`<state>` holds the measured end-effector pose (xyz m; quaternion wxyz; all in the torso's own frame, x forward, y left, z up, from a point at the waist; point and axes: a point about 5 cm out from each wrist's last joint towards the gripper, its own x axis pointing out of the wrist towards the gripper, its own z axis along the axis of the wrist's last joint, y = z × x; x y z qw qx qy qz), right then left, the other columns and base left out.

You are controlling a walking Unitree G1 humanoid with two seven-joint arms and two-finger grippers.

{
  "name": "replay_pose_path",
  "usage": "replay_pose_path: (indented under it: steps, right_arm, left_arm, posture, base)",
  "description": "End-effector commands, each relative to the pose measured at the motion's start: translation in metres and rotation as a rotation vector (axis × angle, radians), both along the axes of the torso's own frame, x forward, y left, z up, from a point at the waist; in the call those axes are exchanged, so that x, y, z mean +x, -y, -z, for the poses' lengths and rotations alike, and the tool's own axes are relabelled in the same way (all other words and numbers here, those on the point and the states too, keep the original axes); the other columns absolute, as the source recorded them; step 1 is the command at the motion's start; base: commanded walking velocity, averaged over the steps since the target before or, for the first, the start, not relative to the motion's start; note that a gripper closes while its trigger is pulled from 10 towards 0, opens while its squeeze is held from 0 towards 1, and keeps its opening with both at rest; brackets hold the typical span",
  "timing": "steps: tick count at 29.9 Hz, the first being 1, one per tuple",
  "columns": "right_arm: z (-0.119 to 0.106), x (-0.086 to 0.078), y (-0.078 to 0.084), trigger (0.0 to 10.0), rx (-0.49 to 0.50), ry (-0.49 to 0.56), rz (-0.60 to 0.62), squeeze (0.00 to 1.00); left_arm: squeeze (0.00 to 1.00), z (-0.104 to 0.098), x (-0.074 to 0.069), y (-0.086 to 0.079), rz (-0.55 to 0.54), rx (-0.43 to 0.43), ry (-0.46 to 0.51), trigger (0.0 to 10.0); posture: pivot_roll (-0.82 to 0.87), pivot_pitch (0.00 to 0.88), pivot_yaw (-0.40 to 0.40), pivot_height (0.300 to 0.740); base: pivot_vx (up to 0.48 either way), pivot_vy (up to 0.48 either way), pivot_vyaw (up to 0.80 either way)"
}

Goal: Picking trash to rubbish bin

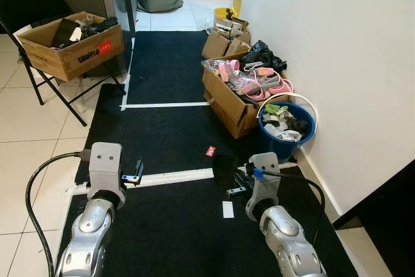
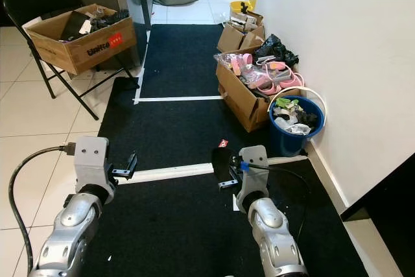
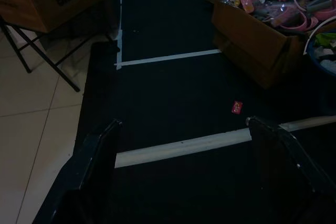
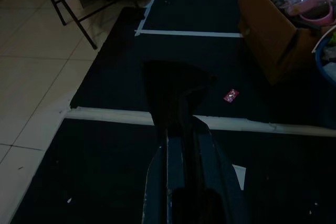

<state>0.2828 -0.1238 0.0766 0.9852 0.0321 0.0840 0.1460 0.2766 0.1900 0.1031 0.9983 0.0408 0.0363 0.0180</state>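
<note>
The right claw (image 1: 225, 172) is pinched closed on a flat piece of black trash (image 1: 224, 168), held low over the black mat (image 1: 168, 69), so the pick-up looks done and the carry to the rubbish bin (image 1: 286, 135) is what is left. The blue bin stands ahead and to the right of that claw, near it, against the white wall (image 1: 337, 63), and it is already well loaded with crumpled white, green and dark scraps up to about its rim. More trash appears to wait on the mat: a small red wrapper (image 1: 210, 151) lies just ahead of the right claw beyond the white tape line (image 1: 175, 177), and a white slip of paper (image 1: 227, 209) lies just behind and below it. The left claw (image 1: 135, 174) hovers over the tape line with its fingers spread and nothing between them. Just beyond the bin, a cardboard box (image 1: 230, 103) holds pink cables and plastic-wrapped items; further boxes and a black bag (image 1: 264, 55) sit along the wall beyond that. Far ahead and to the left of the left claw, another cardboard box (image 1: 71, 45) of dark odds and ends rests on a folding chair (image 1: 32, 4).
</note>
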Motion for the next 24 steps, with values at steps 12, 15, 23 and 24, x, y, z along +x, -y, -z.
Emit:
replay_pose_path:
  steps: [12, 15, 23, 24]
  right_arm:
    - [0.0008, 0.0029, -0.0002, 10.0, 0.007, 0.008, 0.005, 0.00]
    - [0.0005, 0.0035, -0.0008, 10.0, 0.010, 0.007, 0.006, 0.00]
    - [0.0012, 0.0042, -0.0020, 10.0, 0.020, 0.003, 0.007, 0.00]
    - [0.0009, 0.0048, -0.0021, 10.0, 0.018, 0.005, 0.008, 0.00]
  left_arm:
    - [0.00, 0.0064, -0.0022, 0.0027, 0.011, -0.004, -0.040, 10.0]
    - [0.00, 0.0055, -0.0020, 0.0026, 0.010, -0.003, -0.038, 10.0]
    - [0.00, 0.0048, -0.0027, 0.0018, 0.010, 0.000, -0.037, 10.0]
    - [0.00, 0.0052, -0.0028, 0.0023, 0.016, 0.002, -0.042, 10.0]
  posture:
    - [-0.05, 0.106, -0.023, 0.740]
    - [-0.05, 0.101, -0.023, 0.740]
    - [-0.04, 0.104, -0.025, 0.740]
    - [-0.04, 0.109, -0.026, 0.740]
  base:
    - [0.287, 0.000, 0.00]
    - [0.291, 0.000, 0.00]
    - [0.287, 0.000, 0.00]
    - [0.281, 0.000, 0.00]
